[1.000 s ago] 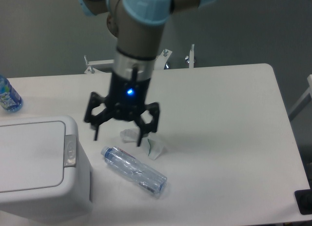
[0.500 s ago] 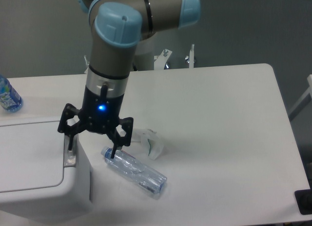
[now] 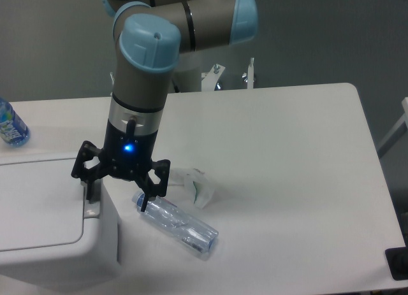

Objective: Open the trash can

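Claw [image 3: 119,193] spread apart over one trash can [image 3: 48,228]; two bottles: one lying [image 3: 176,223], one far left [image 3: 11,124]; crumpled wrapper [image 3: 199,185].

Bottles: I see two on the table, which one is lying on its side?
The clear bottle lying by the end effector, right of the trash can. The blue-labelled bottle at the far left edge stands upright.

Tool [image 3: 118,196] spread wide over trash can [image 3: 44,225] rim, one finger on grey button strip [image 3: 93,206].
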